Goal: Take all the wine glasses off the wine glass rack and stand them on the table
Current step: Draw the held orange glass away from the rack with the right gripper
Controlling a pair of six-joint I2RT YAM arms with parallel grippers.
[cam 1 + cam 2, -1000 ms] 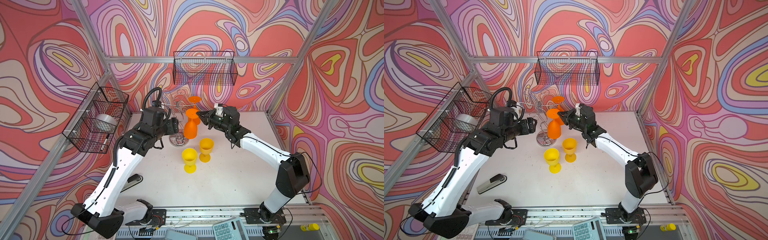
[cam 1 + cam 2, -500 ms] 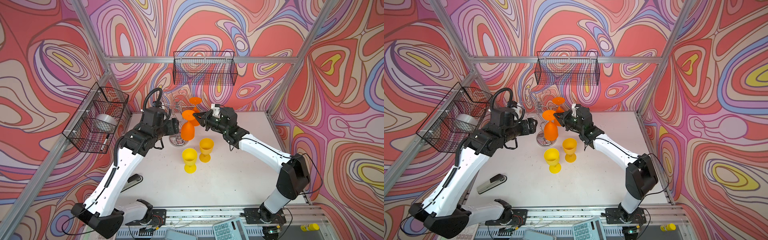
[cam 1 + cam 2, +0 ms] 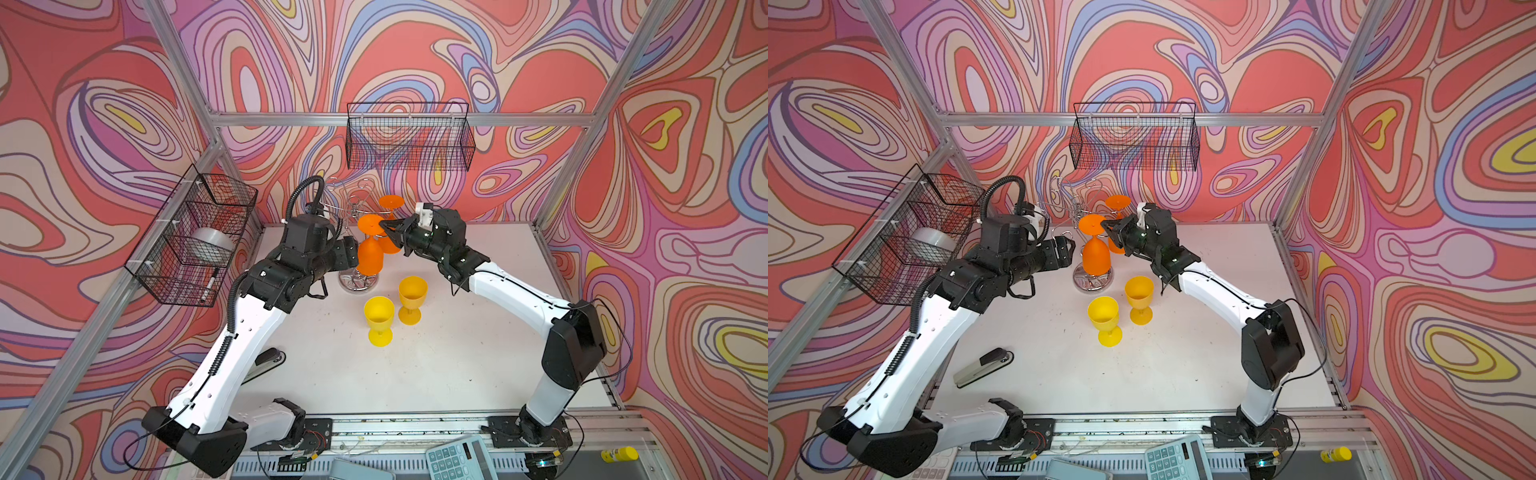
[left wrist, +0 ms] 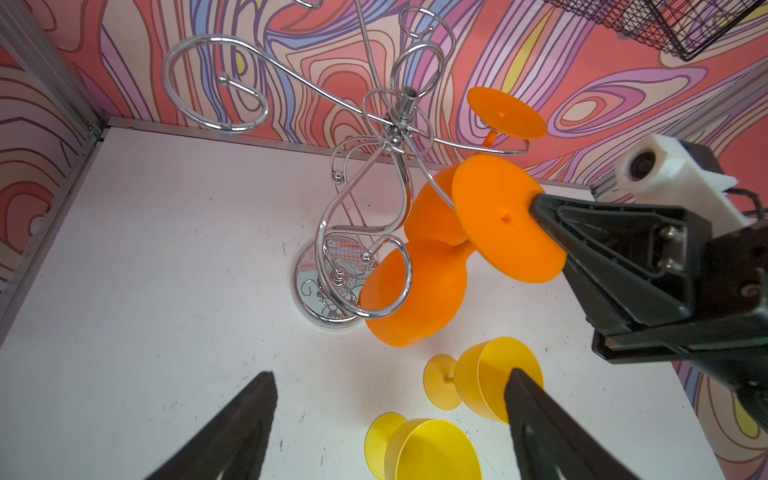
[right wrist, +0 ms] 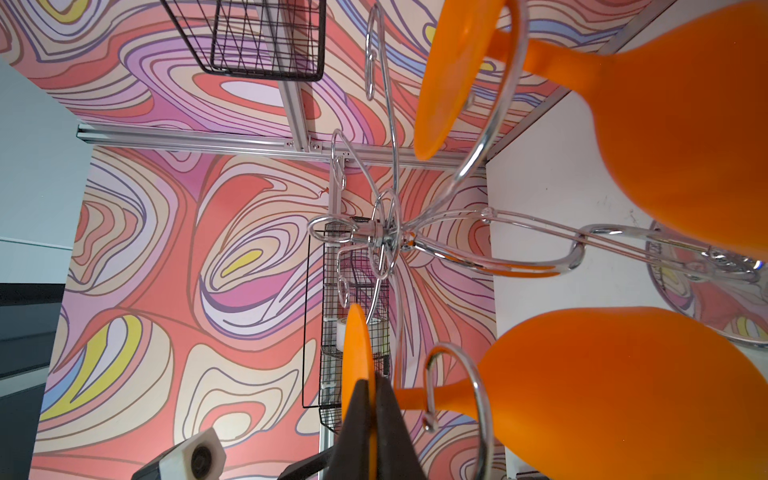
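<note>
The chrome wine glass rack [image 3: 356, 283] [image 3: 1092, 279] stands at the back of the table, and two orange wine glasses hang from it upside down. My right gripper [image 3: 384, 225] [image 5: 370, 395] is shut on the foot disc of the nearer wine glass [image 3: 370, 259] [image 3: 1096, 257] [image 4: 415, 295], which tilts. In the right wrist view its stem crosses a curled hook [image 5: 478, 386]. The other orange glass [image 3: 391, 201] [image 5: 685, 124] hangs behind. My left gripper [image 3: 351, 251] [image 4: 388, 399] is open and empty, just left of the held glass's bowl.
Two yellow glasses [image 3: 379, 313] [image 3: 412, 291] stand upright in front of the rack. A black mesh basket [image 3: 409, 137] hangs on the back wall and another [image 3: 195, 237] on the left. A stapler [image 3: 982, 368] lies front left, a calculator [image 3: 457, 459] at the front edge.
My right gripper has moved left with the orange glass's foot in its grip, and the glass has swung left and tilted. The left gripper has stayed put and open.
</note>
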